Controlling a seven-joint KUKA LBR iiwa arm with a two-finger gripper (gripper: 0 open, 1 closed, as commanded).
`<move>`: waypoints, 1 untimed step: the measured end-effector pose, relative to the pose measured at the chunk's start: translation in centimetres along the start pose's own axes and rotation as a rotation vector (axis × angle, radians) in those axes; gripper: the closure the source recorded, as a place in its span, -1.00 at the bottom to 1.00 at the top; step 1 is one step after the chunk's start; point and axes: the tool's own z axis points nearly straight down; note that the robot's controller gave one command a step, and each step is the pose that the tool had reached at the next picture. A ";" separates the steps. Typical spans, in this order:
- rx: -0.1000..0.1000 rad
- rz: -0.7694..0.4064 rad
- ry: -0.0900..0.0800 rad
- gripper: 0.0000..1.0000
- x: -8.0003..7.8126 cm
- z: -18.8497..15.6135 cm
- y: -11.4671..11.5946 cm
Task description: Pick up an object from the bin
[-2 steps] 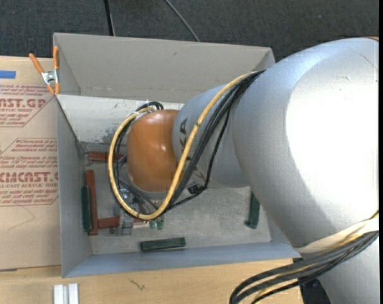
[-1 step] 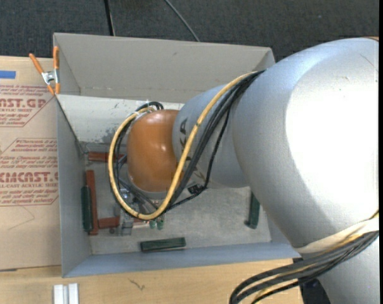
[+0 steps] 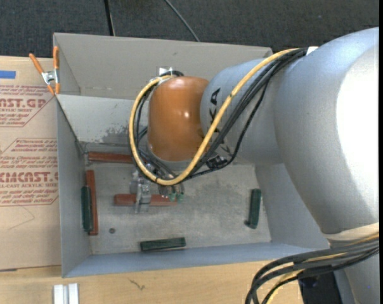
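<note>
Grey metal bin (image 3: 71, 170) seen from above. The arm (image 3: 293, 138) enters from the right, and its orange wrist cover (image 3: 175, 119) sits over the middle of the floor. The tool (image 3: 141, 198) stands low at the centre-left of the floor, directly over a short reddish-brown flat bar (image 3: 123, 200) lying crosswise there. It appears to touch this bar, though the contact is unclear. How far the tool is open, and whether it has hold of the bar, cannot be told. The small green tips at the bar's right end are part of the tool. Elsewhere:
- a long reddish-brown strip (image 3: 109, 159) along the back wall
- a brown bar (image 3: 93, 208) beside a dark green left-hand bar (image 3: 85, 208) along the left wall
- a dark green front bar (image 3: 163, 244)
- a dark green right-hand bar (image 3: 253, 208), slightly tilted
</note>
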 end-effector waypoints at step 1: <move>0.001 0.048 -0.009 1.00 1.5 -2.6 2.4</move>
